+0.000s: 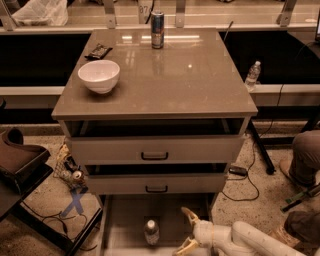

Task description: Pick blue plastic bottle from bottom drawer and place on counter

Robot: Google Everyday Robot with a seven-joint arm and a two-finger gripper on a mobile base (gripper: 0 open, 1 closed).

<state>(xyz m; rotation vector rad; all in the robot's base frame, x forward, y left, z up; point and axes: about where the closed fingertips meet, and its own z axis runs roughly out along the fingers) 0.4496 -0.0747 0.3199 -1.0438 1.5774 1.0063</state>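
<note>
One raised frontal camera looks down over the counter (pixel 170 80) to the pincer (pixel 183 230) at bottom.

You are looking at a robot test lab, not a home kitchen. The grey drawer cabinet (pixel 155 150) stands by itself on a speckled hard floor (pixel 265 215). Loose cables (pixel 252 187) trail across that floor, and a cross of blue tape (pixel 76 201) is stuck down at left. The glossy worktop (pixel 200 85) carries a white bowl (pixel 99 76), a drink can (pixel 157 30) and a dark snack wrapper (pixel 98 50). Behind it runs a ledge with metal posts (pixel 180 12). A person's knee (pixel 306 155) shows at the right edge. The white robot arm's pincer (pixel 188 230) hangs low over the open bottom drawer (pixel 125 225), fingers spread apart.
</note>
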